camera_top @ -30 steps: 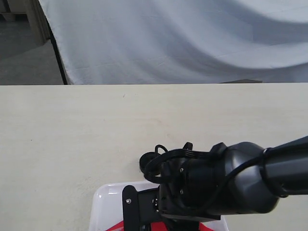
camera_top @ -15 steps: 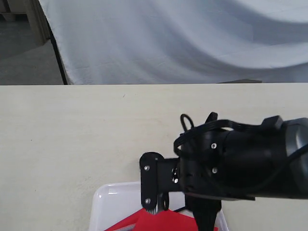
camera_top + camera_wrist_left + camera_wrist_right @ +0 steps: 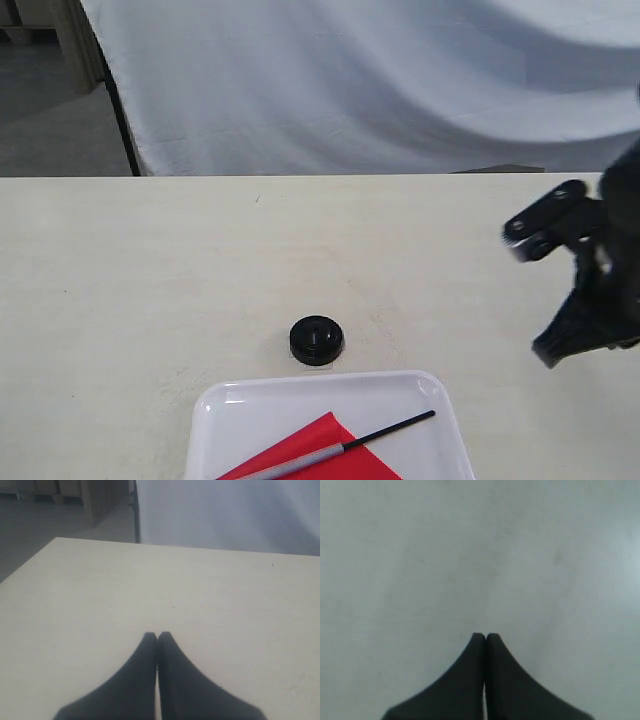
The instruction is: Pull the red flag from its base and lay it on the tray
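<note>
The red flag [image 3: 312, 447] lies flat in the white tray [image 3: 232, 412] at the front edge of the exterior view, its black-tipped stick [image 3: 396, 428] pointing right. Just behind the tray the round black base [image 3: 316, 340] stands on the table with nothing in it. My right gripper [image 3: 548, 352] hangs at the far right, well away from the tray. In the right wrist view that gripper [image 3: 485, 636] is shut with nothing in it, over bare table. My left gripper [image 3: 157, 635] is shut and holds nothing, above bare table; the exterior view does not show it.
The pale table [image 3: 150, 280] runs back to a far edge, where a white cloth backdrop [image 3: 380, 80] hangs. The left wrist view shows the table's far corner [image 3: 57, 539] with grey floor past it.
My right arm has lifted off the tray and swung to the far right, uncovering the base and tray. The flag now lies alone in the tray, released.
</note>
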Controlling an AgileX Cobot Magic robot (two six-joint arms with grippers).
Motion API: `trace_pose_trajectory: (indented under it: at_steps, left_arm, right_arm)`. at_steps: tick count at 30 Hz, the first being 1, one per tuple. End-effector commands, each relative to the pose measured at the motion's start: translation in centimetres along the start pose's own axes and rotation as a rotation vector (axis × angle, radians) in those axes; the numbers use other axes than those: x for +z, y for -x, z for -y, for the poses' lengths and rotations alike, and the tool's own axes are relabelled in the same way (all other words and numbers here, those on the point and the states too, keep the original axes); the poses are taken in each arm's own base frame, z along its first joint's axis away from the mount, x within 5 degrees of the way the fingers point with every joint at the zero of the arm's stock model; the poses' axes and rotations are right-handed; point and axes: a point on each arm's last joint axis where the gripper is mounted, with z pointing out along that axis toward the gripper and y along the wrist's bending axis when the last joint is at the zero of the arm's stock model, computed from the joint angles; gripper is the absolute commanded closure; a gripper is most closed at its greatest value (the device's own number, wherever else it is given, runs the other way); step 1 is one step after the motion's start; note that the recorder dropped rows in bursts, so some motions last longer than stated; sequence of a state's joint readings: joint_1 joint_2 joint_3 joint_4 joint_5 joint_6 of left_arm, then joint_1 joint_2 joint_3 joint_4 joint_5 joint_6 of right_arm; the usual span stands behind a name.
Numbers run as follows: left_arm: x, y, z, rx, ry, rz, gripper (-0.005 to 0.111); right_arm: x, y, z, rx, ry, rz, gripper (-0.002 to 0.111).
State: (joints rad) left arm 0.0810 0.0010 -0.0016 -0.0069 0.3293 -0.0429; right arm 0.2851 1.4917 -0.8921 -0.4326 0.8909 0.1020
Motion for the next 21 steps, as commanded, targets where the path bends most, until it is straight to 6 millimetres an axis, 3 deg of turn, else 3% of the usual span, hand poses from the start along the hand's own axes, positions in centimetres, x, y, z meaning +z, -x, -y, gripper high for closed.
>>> trace_pose_trajectory:
  at_steps: [1,4,7,17,21]
  left_arm:
    - [0.0,0.0,0.0,0.002,0.003,0.002,0.107]
    - [0.0,0.0,0.0,0.002,0.003,0.002,0.107]
    - [0.0,0.0,0.0,0.002,0.003,0.002,0.107]
    - [0.0,0.0,0.0,0.002,0.003,0.002,0.107]
    - [0.0,0.0,0.0,0.002,0.003,0.002,0.107]
  right_arm:
    - [-1.2,-2.6,4.2,0.304,0.195,0.057,0.109]
    - [-3.3,-4.0,6.4,0.509,0.240,0.279,0.109]
    - [-5.0,-5.8,6.6,0.560,0.157,0.492,0.109]
    - [-10.5,-13.4,1.5,0.527,-0.044,1.175,0.109]
    - [-11.3,-16.8,-0.3,0.493,-0.097,1.386,0.109]
